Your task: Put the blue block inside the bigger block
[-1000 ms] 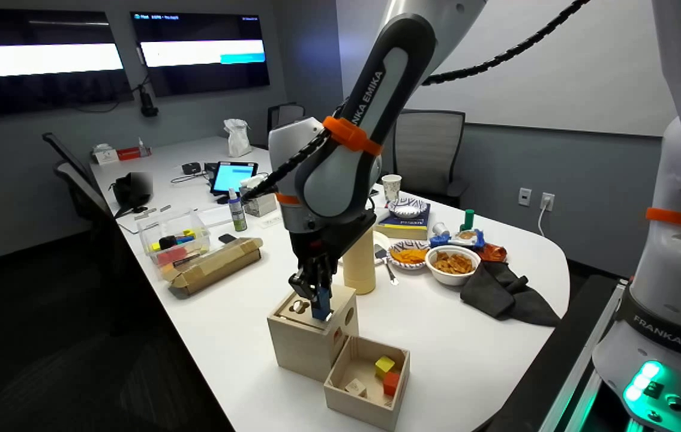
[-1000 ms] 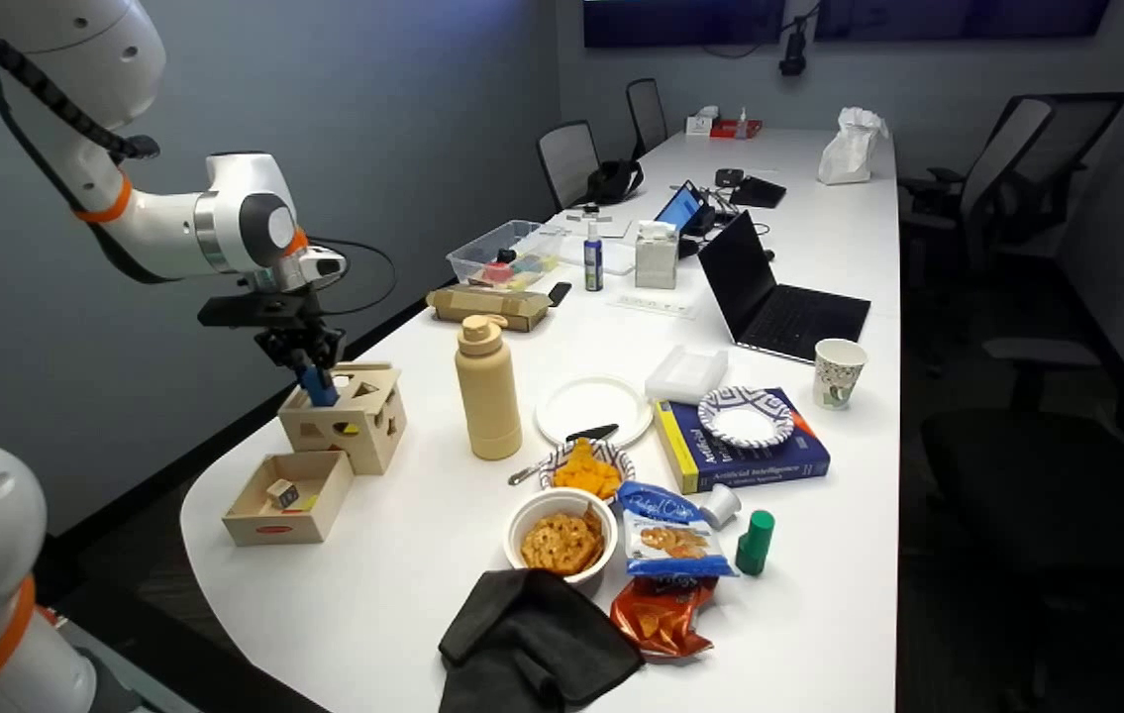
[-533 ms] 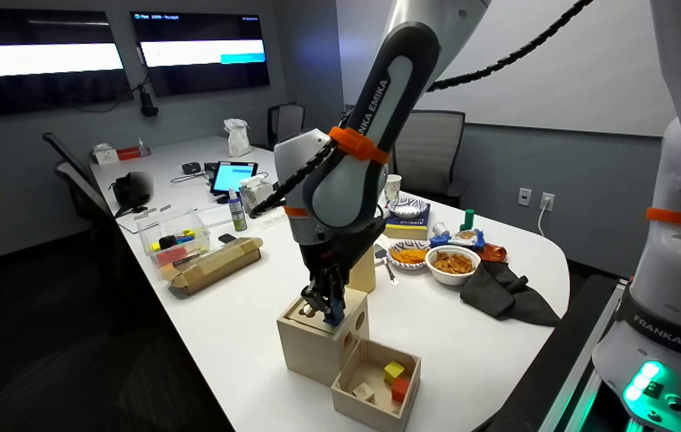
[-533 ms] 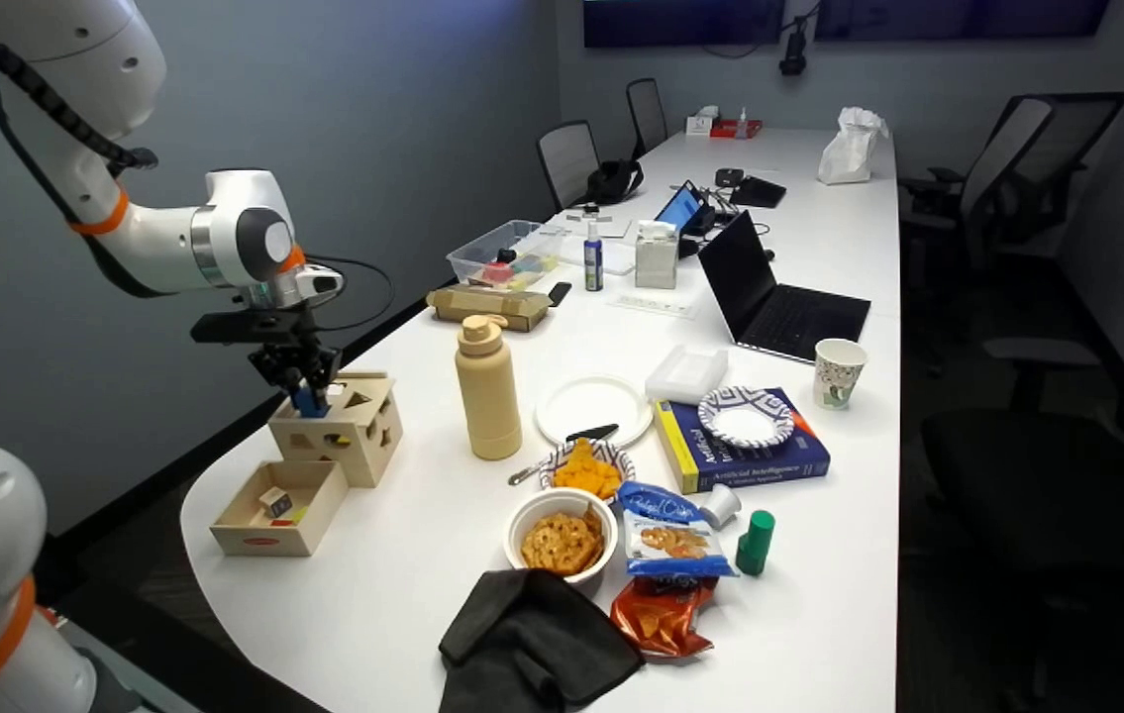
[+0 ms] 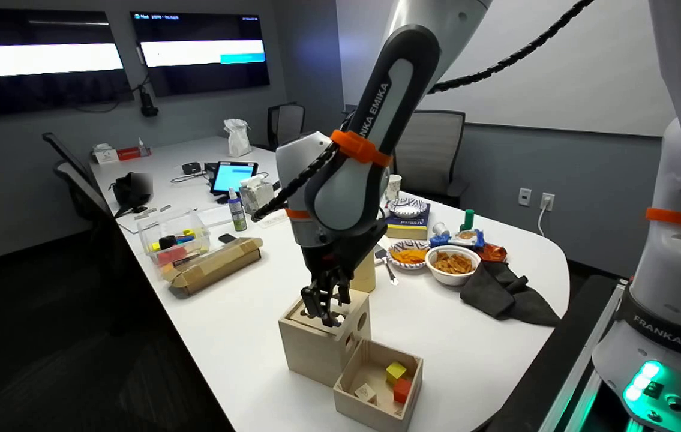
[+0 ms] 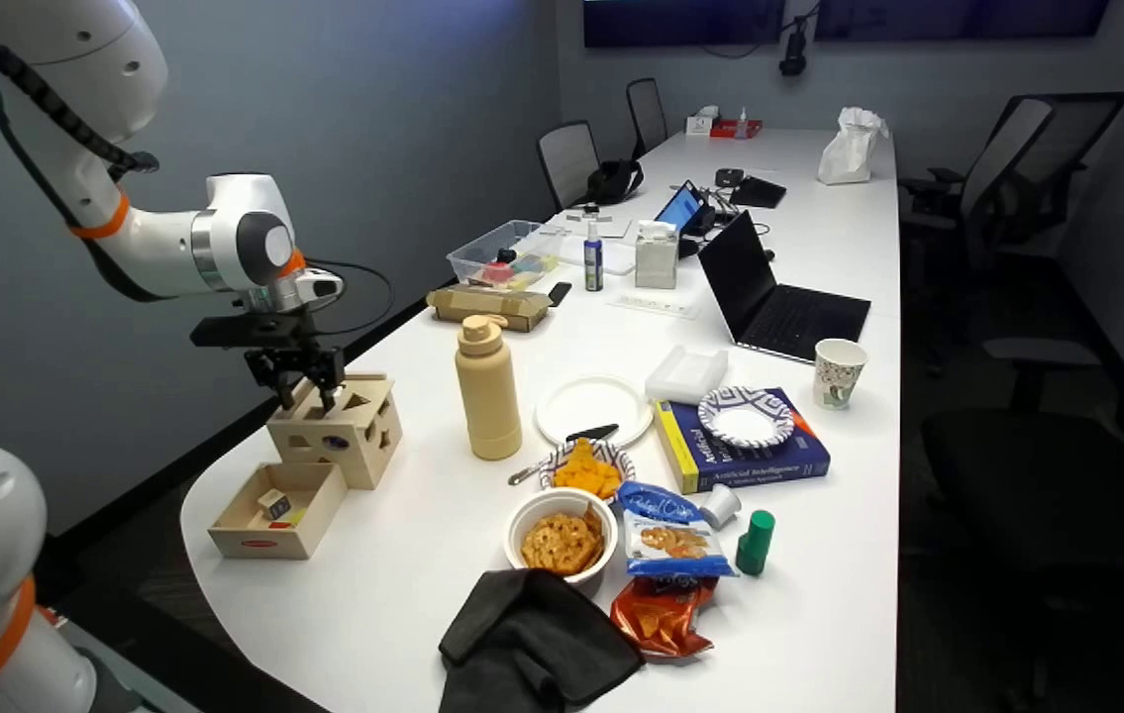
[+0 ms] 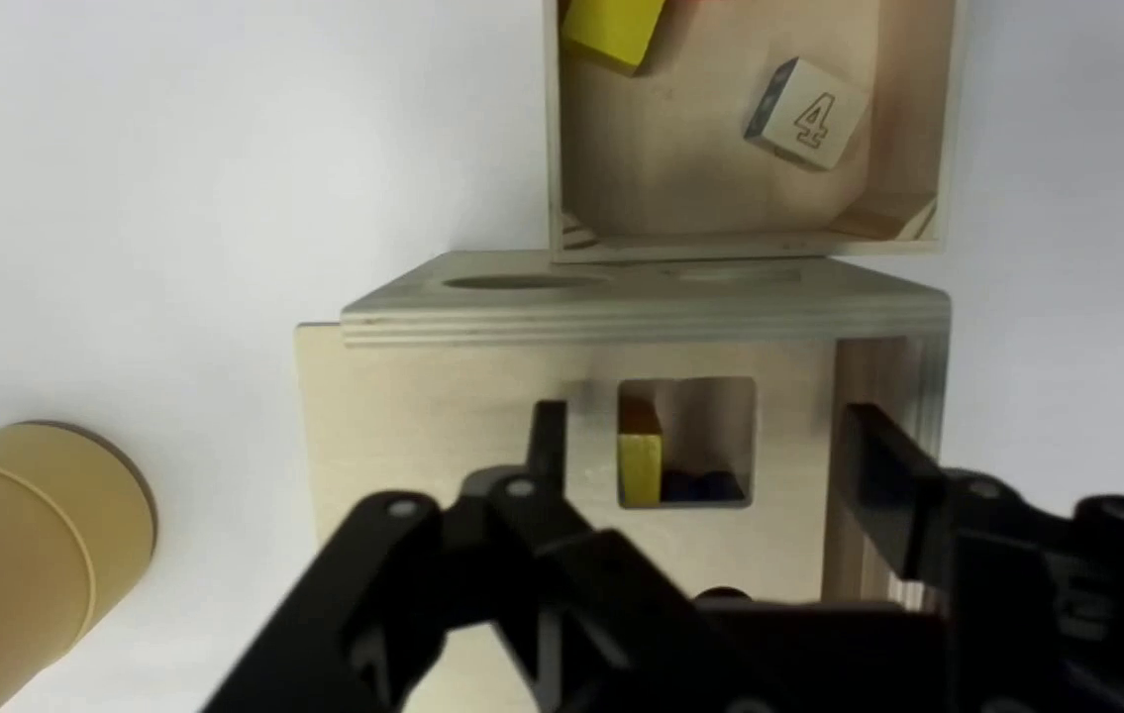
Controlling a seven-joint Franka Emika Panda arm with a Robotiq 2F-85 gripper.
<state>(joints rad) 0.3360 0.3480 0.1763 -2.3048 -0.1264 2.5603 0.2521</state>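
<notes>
Tool [image 7: 705,436]: it is wide; the two fingers [image 7: 549,446] stand well apart, one on each side of the square hole [image 7: 686,441] in the top face of the bigger block [image 5: 311,353]. Whether the fingertips touch this face, I cannot tell.
Blue block [image 6: 336,443]: it is inside the bigger block, as far as I can see; in an exterior view a small blue patch shows through a hole in the side wall. Most of it is hidden, so its pose I cannot tell.
Bigger block: of pale wood, it stands upright on the table [image 6: 373,594], with shaped holes in top and sides. Through the square hole, the wrist view shows a yellow piece [image 7: 640,467] and a dark shape [image 7: 703,486] beside it, too dim to name.
Tray [image 5: 367,413]: low and wooden, just beside the bigger block. In it lie a yellow cube [image 5: 396,372], a red cube [image 5: 401,390] next to it, and a wooden cube [image 7: 809,114] with the number 4.
Bottle [image 6: 489,401]: tan in colour, upright, near the bigger block but apart from it.
White bowl [image 5: 449,279]: it holds brown crisps [image 6: 562,543] and stands next to a patterned bowl [image 6: 625,461] with orange pieces [image 6: 586,475]; a dark cloth [image 6: 532,634] lies beside it.
</notes>
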